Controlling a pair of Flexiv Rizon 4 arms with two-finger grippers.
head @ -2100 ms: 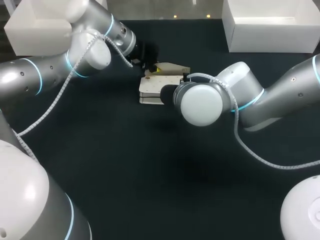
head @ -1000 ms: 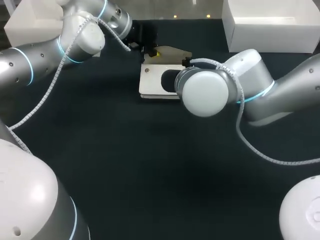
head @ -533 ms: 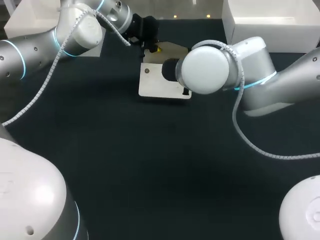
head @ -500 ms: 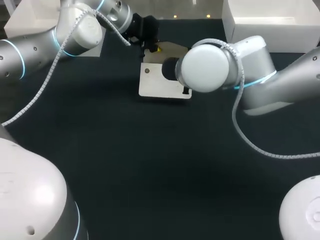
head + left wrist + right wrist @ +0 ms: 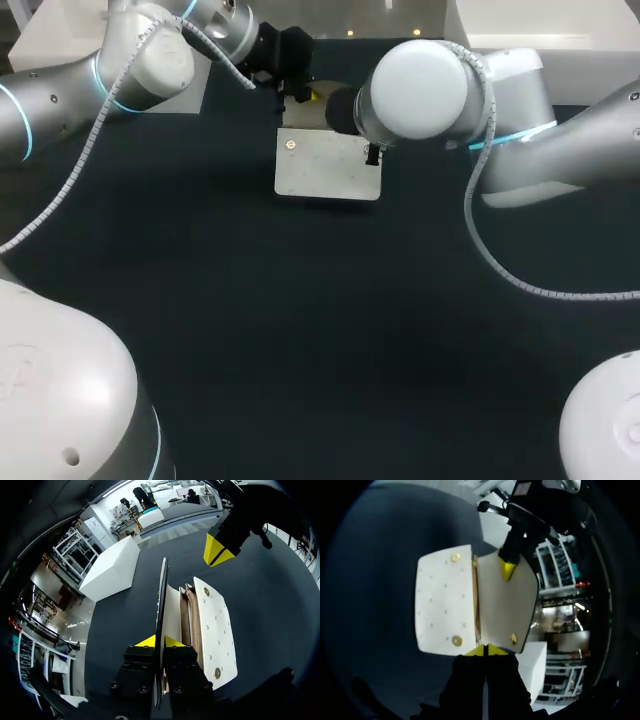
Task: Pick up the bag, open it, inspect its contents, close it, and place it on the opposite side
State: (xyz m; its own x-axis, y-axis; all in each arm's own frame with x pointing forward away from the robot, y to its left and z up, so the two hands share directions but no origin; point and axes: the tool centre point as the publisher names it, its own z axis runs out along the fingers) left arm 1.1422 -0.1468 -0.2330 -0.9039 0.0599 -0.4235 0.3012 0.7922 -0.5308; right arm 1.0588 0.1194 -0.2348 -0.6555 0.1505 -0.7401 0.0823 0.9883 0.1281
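Observation:
The cream bag (image 5: 325, 168) is at the far middle of the dark table, its studded body (image 5: 214, 626) toward me and its flap (image 5: 507, 605) swung open behind. My left gripper (image 5: 159, 641) is shut on the flap's edge (image 5: 162, 592), holding it upright; in the head view it shows at the bag's far side (image 5: 300, 95). My right gripper (image 5: 485, 650) is shut just off the bag's side edge, at the seam between body (image 5: 445, 600) and flap. In the head view the right arm's white joint (image 5: 420, 85) hides most of it. The bag's inside shows only as a narrow slit.
A white box (image 5: 560, 15) stands at the back right and another (image 5: 50, 40) at the back left, the latter partly behind my left arm. Bare dark table (image 5: 300, 330) lies between the bag and the near edge.
Both grippers have shifted toward the table's far edge. The flap has swung further open. My right gripper has gone from open to shut at the bag's side.

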